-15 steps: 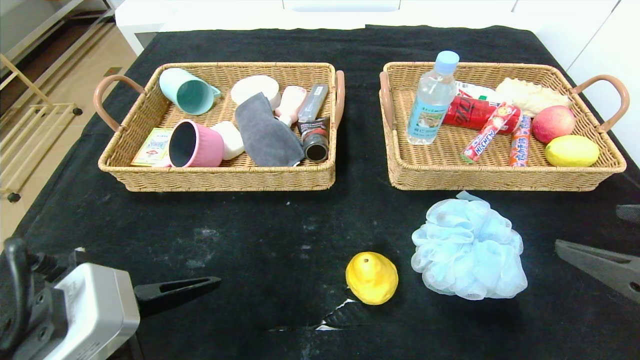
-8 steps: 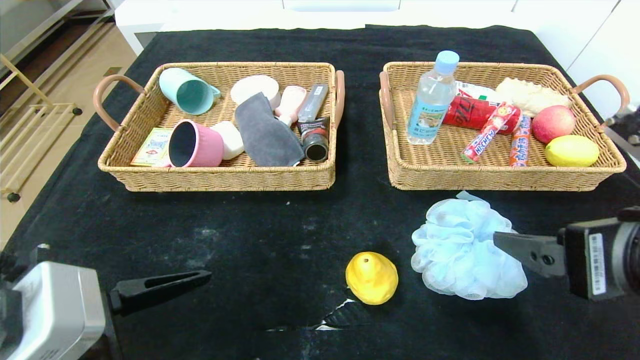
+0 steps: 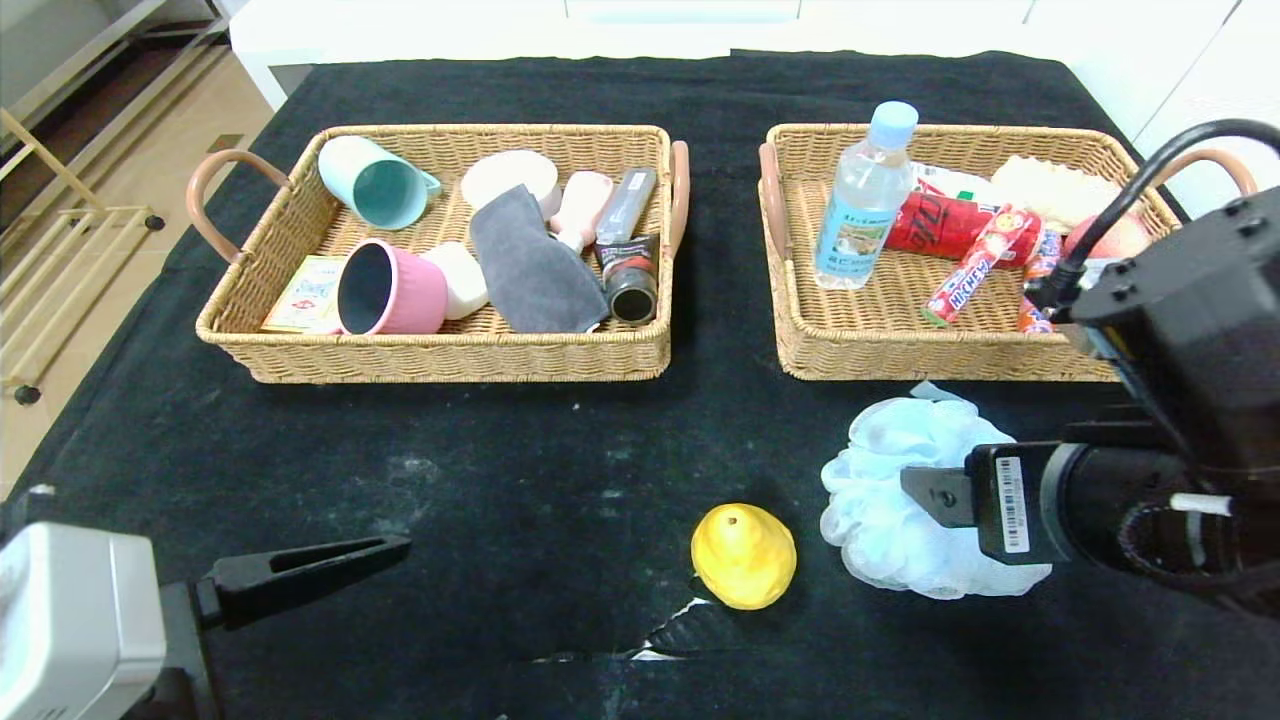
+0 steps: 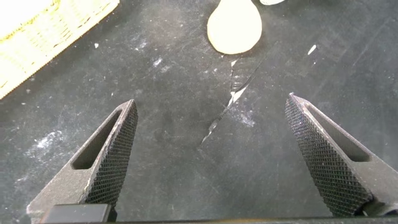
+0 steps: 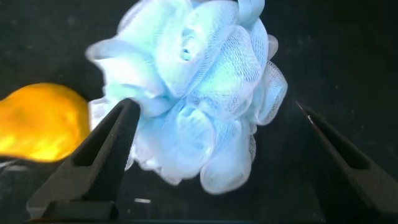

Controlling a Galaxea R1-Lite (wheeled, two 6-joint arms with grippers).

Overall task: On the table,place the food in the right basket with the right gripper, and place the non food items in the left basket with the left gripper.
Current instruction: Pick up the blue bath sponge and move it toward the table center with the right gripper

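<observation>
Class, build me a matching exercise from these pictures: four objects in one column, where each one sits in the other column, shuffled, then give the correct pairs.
Column 1
1. pink pot
2. water bottle
3. yellow pear
4. blue mesh puff

Column 2
A. on the table, beside the white tear
B. in the left basket
C. on the table, between the open fingers of the right gripper
D. standing upright in the right basket

Pairs: 1-B, 2-D, 3-A, 4-C
</observation>
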